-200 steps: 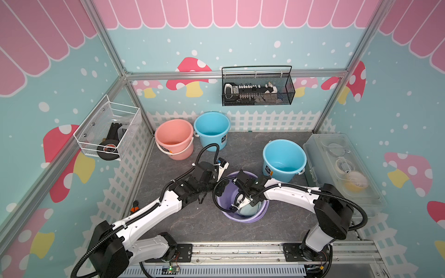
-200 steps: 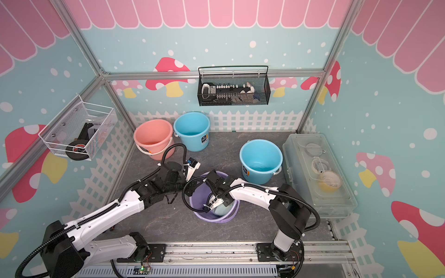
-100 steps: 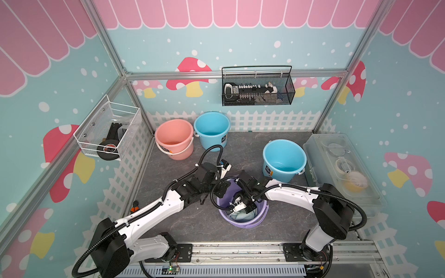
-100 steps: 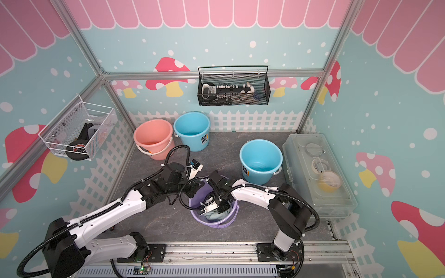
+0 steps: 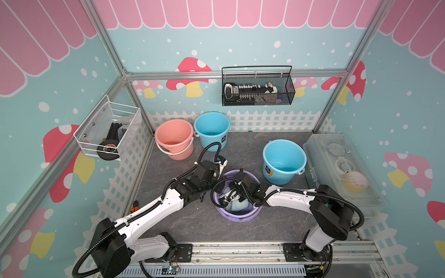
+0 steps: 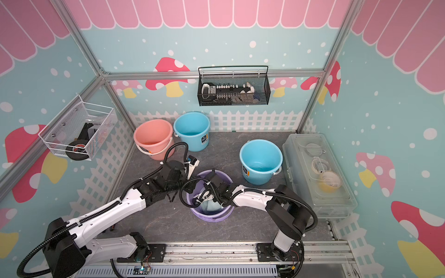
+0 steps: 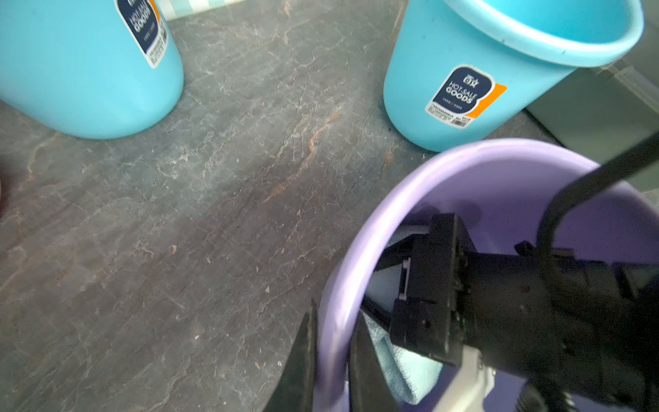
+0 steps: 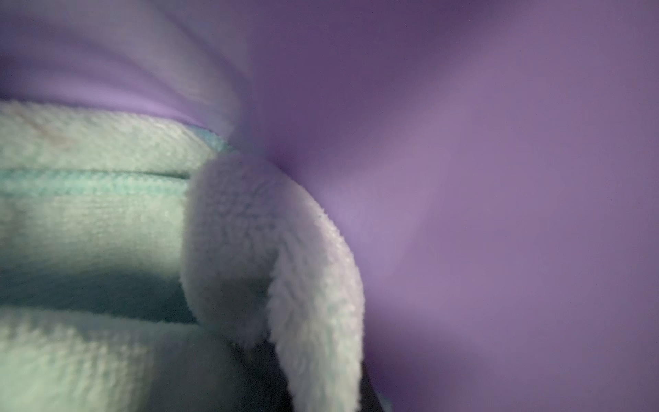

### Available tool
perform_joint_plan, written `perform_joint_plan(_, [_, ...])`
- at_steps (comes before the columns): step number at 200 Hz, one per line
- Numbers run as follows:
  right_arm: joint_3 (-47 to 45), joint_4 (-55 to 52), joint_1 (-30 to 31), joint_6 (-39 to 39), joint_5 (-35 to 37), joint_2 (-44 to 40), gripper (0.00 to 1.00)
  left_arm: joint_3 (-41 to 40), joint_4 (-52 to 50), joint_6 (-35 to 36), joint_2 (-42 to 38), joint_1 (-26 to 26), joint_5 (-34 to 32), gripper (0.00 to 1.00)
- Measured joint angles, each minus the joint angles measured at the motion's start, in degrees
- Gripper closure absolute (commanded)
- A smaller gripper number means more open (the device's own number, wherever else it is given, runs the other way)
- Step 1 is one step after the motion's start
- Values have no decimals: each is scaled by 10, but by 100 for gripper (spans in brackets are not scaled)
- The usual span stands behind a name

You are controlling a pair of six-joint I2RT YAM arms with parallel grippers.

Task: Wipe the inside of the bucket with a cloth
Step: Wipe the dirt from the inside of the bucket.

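1. White basket (image 5: 95, 125): hangs on the side wall, far left of the purple bucket (image 5: 237, 216) and higher. A tape roll (image 5: 108, 150) lies in it.
2. Pink bucket (image 5: 177, 154): upright, behind and left of the purple bucket, well apart from it.
3. Rear blue bucket (image 5: 204, 142): upright, behind the purple bucket and slightly left, just beside the pink bucket.
4. Left arm (image 5: 166, 204): reaches from front left to the purple bucket's left rim.
5. Left gripper (image 7: 335, 321): jaws nearly closed. One finger is outside the wall and one inside, pinching the purple bucket's rim.
6. Purple bucket: sits on the grey mat (image 5: 183, 226). It is upright.
7. Cloth (image 8: 107, 214): inside the purple bucket, bunched in folds against the wall. In a top view the cloth (image 5: 238, 205) shows as a pale patch low in the bucket.
8. Right gripper (image 7: 374, 285): down inside the purple bucket. The fingertips are buried in the folds and hidden. Jaws fully closed, gripping the cloth.
9. Black basket (image 5: 286, 96): on the back wall, behind and above the purple bucket.
10. Right arm (image 5: 293, 199): comes in over the purple bucket's right rim.
11. Right blue bucket (image 5: 281, 173): upright, near the purple bucket, behind and right of it, not touching.
12. Clear box (image 5: 320, 149): farthest right of the purple bucket, along the right wall.
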Motion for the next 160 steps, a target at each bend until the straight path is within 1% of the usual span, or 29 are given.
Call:
perform_joint_plan(18, [0,1,-1,-45,49,0,97,4,4,5,0,-1,-3,100])
perform_joint_plan(38, [2,-21,0,-77,90,-2,97,10,3,11,0,-9,-4,100])
perform_joint_plan(62, [21,-103,1,-89,122,-9,97,17,-5,19,0,-17,-10,100])
perform_joint_plan(85, [55,-199,1,-76,128,-9,97,18,-14,25,-2,-19,-24,100])
perform_joint_plan(104, [73,-257,2,-53,119,-9,97,18,-18,26,-3,-21,-26,100])
perform_joint_plan(118, [82,-299,4,-35,98,-9,97,18,-22,26,-3,-25,-26,100])
perform_joint_plan(160, [120,-421,5,8,-25,-4,98,18,-25,25,-3,-32,-26,100])
